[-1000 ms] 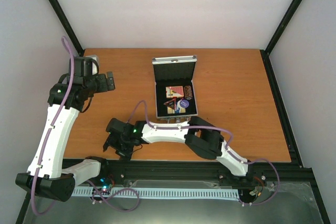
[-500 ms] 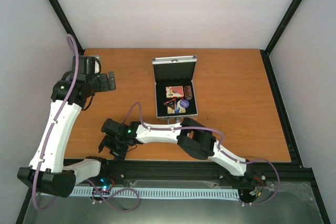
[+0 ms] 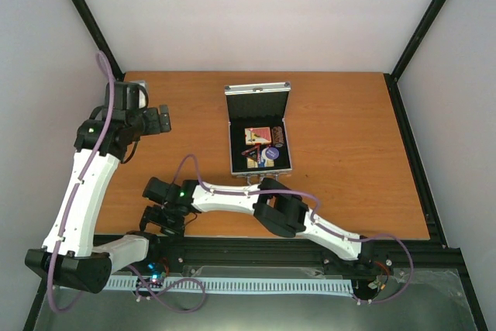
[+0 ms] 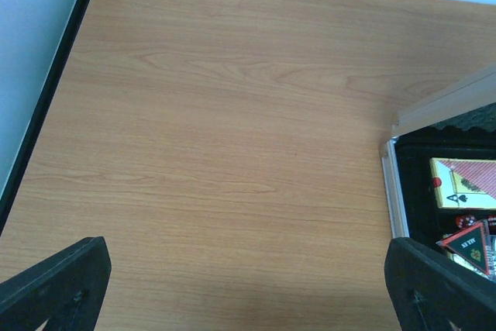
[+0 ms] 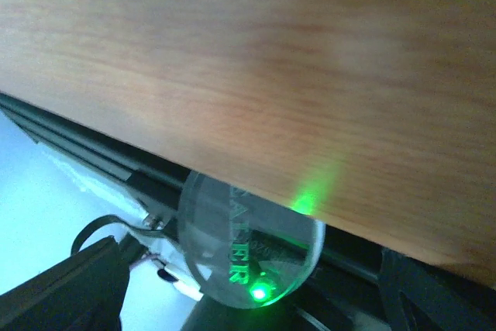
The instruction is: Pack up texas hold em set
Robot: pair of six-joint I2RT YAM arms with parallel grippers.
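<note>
The silver case [image 3: 233,153] stands open mid-table with its lid [image 3: 257,102] upright. Inside lie a pink card deck [image 3: 258,135], a brown chip stack [image 3: 279,136], a black triangle [image 3: 253,149] and a blue disc [image 3: 271,154]. My left gripper [image 3: 163,119] hangs open over bare wood left of the case; its view catches the case rim [image 4: 395,191], the pink deck [image 4: 465,184] and the triangle [image 4: 469,242]. My right gripper [image 3: 161,221] is at the table's front-left edge. It is open around a clear disc [image 5: 248,249] that overhangs the edge, with gaps on both sides.
The black frame rail [image 3: 256,249] runs along the table's near edge, right under the right gripper. A black post [image 4: 39,106] borders the table's left side. Bare wood [image 3: 349,153] lies right of the case.
The right gripper has moved left and nearer to the table's front edge. The left arm shifted slightly toward the back a second ago and has held still since.
</note>
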